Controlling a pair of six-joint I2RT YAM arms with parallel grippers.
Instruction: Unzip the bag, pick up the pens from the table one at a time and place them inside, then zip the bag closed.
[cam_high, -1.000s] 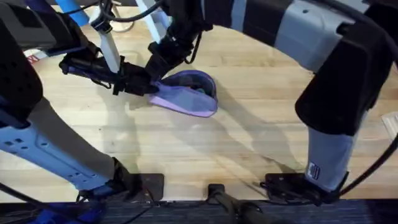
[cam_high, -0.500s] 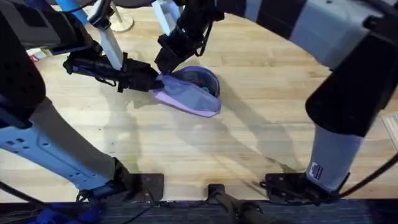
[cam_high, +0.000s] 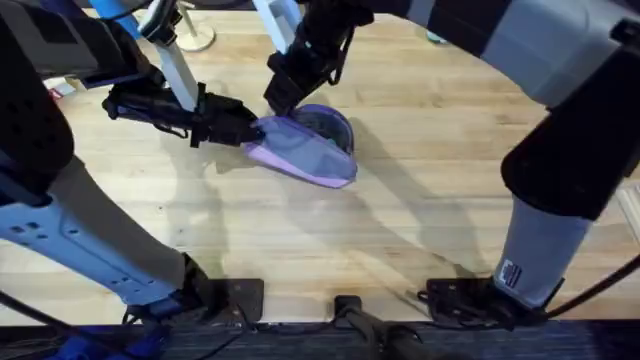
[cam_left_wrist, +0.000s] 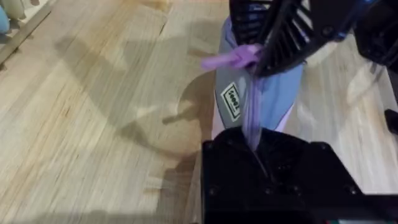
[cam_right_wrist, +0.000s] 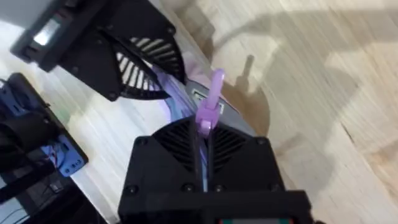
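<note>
Overhead view: the right tool (cam_high: 285, 98), clamped on the zipper pull, has slid farther along the small lavender fabric pouch (cam_high: 305, 152) on the wooden surface (cam_high: 420, 200); the left tool (cam_high: 240, 130) pinches its end, so zipping is advancing.

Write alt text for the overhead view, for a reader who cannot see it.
A lavender bag lies on a wooden table, held from two sides: the left gripper clamps its left end, and the right gripper grips it at the top, near the zipper. The pouch mouth looks partly open.
</note>
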